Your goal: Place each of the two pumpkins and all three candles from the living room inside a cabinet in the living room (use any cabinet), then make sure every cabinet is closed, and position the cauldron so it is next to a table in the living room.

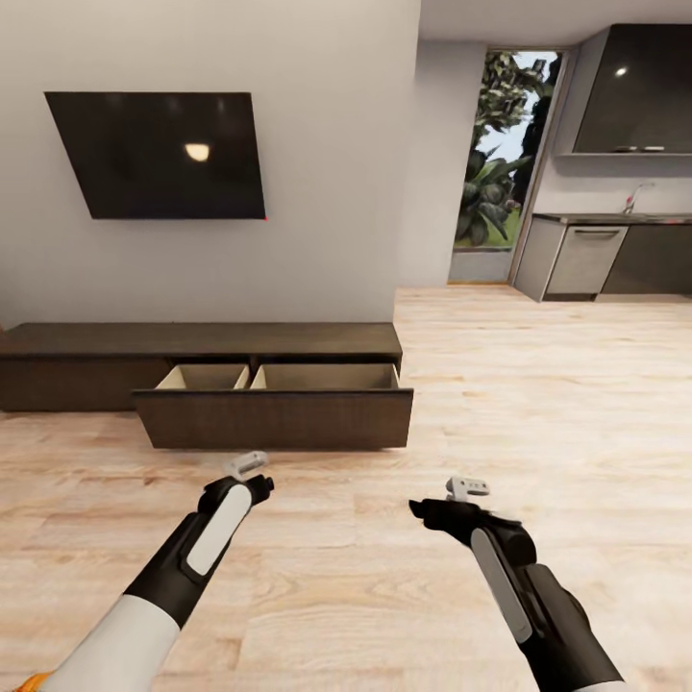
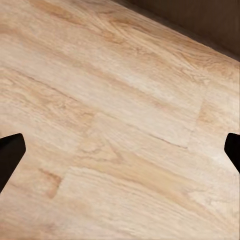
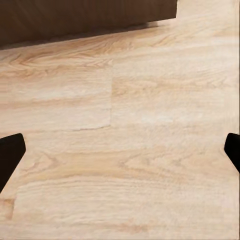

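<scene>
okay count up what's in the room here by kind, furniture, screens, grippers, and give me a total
Low wood cabinet, its drawer pulled open: 1
Wall TV: 1
Grey kitchen cabinets, far right: 1 group
Grippers, left gripper and right gripper, both open over the floor: 2
Total: 5

Pale wood floor (image 1: 500, 384) carries the low dark cabinet (image 1: 192, 341).

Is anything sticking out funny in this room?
Yes. The long dark-brown wood cabinet under the black wall screen has its wide drawer pulled open over the pale wooden floor, showing beige insides.
</scene>
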